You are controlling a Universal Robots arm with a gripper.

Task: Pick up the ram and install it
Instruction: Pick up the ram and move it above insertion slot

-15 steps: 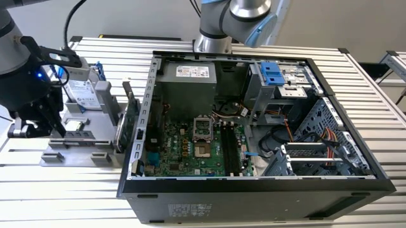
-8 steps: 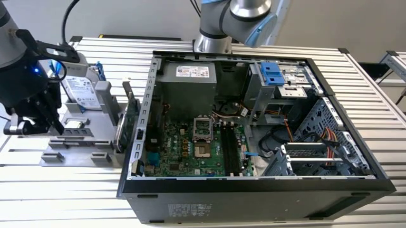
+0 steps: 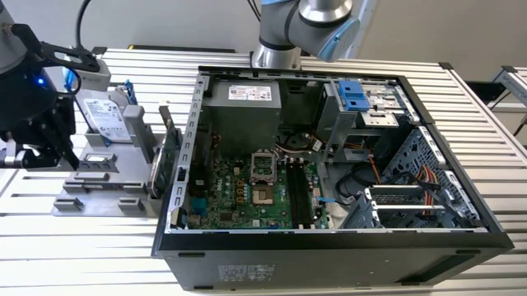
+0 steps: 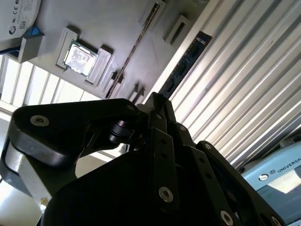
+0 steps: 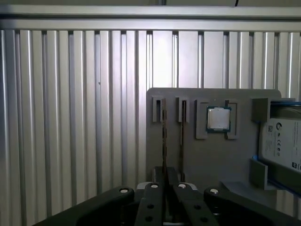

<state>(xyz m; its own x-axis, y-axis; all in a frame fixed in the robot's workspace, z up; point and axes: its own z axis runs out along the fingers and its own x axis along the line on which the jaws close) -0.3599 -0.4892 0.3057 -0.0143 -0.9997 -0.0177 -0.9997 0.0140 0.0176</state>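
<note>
- Where the second wrist view looks, one slim bluish ram (image 4: 183, 66) is seen along the smooth grey holder's (image 4: 103, 28) edge. One black pincer (image 4: 160, 106) holds it between its tips.
- First wrist view: one square processor (image 5: 218, 118), one labelled hard drive (image 5: 282, 141).
- Exterior view: one open computer case (image 3: 329, 268) on the ribbed metal table (image 3: 82, 246).

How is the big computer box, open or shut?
Open. In the exterior view the computer case lies on its side with no cover on top, so the green motherboard and black slots inside show.
</note>
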